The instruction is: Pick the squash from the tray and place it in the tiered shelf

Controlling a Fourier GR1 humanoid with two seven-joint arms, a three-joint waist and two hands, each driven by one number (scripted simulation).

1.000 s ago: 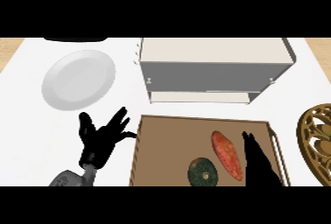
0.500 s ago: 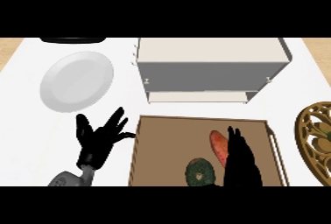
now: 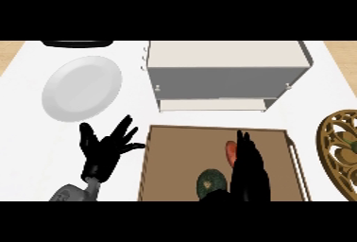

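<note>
- Since the earlier frames, our right hand (image 3: 247, 165) has slid leftward across the tray (image 3: 174, 156), from the orange-red vegetable's right side to lying over most of it; our left hand (image 3: 105, 146) has barely shifted.
- Right fingers (image 3: 242, 142) point straight toward the shelf, extended and uncurled, holding nothing that we can see.
- Just left of those fingers, a sliver of the orange-red vegetable (image 3: 230, 152) shows; the rest is hidden under the hand.
- Left of the palm and nearer to us sits a round dark-green squash (image 3: 209, 182), touching or almost touching the hand's edge; we cannot tell which.
- We judge the green one to be the squash we want, so the step in hand is settling the right hand onto it, not onto the orange-red piece.
- To do it well, we should draw the hand back and leftward until the fingers stand over the green squash, then curl thumb and fingers round its sides.
- We should keep the orange-red vegetable outside the grasp, since it lies just beside the squash.
- Beyond the fingertips, past the tray's far rim, the tiered shelf (image 3: 223, 75) stands with its lower tier open toward us; we should lift clear of the rim before heading there.
- Our left hand rests open, fingers spread, on the worktop (image 3: 28, 156) left of the tray.
</note>
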